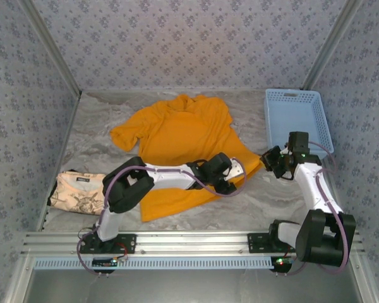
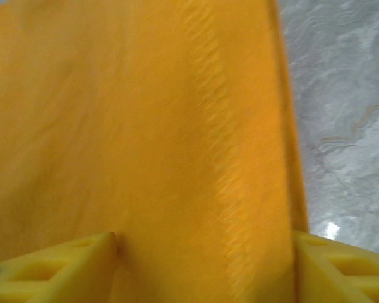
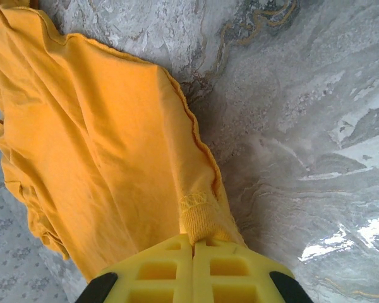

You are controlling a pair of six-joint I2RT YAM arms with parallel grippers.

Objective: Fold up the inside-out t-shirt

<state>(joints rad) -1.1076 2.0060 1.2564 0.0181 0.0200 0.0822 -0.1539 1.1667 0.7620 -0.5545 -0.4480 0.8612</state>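
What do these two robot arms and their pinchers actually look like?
The left arm and right arm are built alike: white tube-shaped links between chunky black joints, with a purple cable looping along each. A small green light glows near the right wrist. The left gripper and right gripper each end in two bright yellow plastic fingers with a hollow lattice pattern.

floral grey-patterned walls (image 1: 177, 38) enclose a marbled grey tabletop (image 1: 252, 211) with bright glare

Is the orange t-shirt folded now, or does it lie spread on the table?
Spread. The t-shirt lies mostly flat, one sleeve out to the side; the right gripper is shut on one edge.
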